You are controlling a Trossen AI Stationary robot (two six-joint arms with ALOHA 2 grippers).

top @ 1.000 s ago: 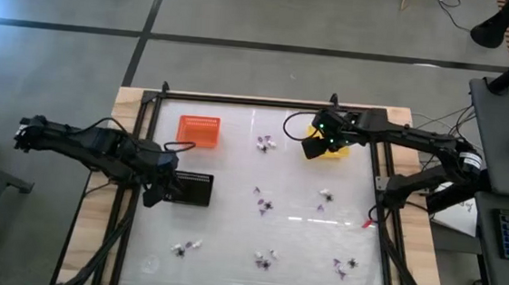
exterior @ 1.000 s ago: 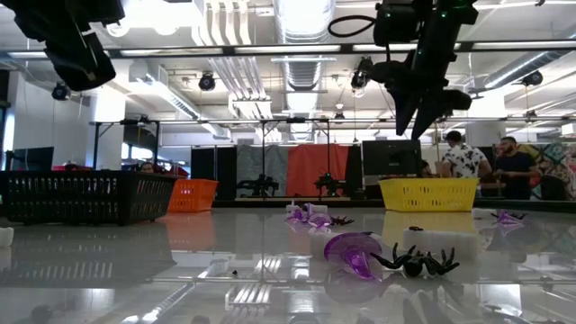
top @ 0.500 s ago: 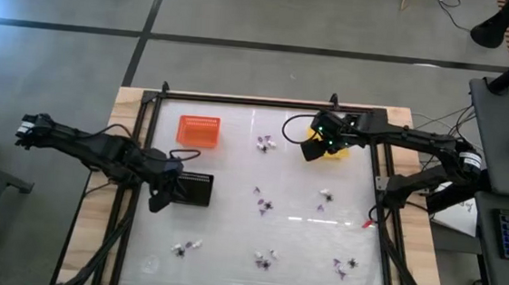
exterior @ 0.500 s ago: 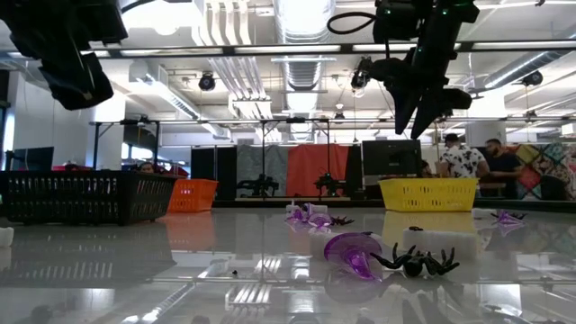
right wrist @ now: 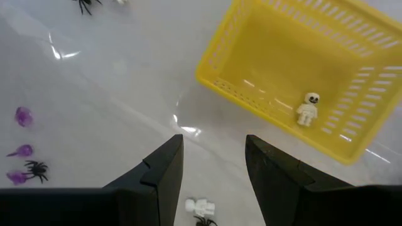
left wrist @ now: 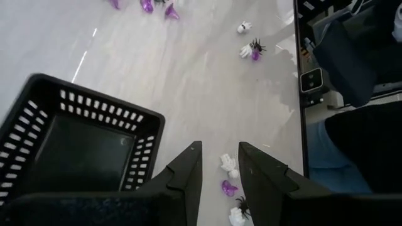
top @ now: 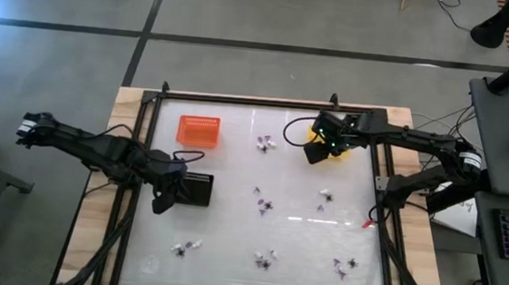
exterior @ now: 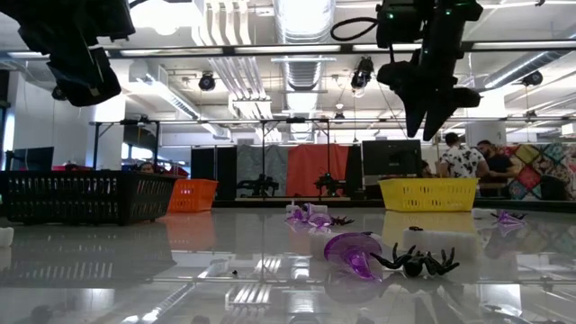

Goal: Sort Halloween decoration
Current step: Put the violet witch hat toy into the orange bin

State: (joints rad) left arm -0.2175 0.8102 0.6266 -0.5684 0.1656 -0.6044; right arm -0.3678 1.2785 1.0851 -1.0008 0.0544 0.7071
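High view shows us the left gripper (top: 163, 199) has slid a little toward the table's (top: 228, 241) near edge, next to the black basket (top: 198, 189). Its jaws are a bit apart and empty. The right gripper (top: 316, 149) has moved very little by the yellow basket (right wrist: 301, 81) at the far right corner, jaws partly open, holding nothing. One white skeleton (right wrist: 307, 108) lies inside that basket, ahead of the jaws. Black spiders and white trinkets (top: 266, 204) lie scattered over the table's middle and near edge.
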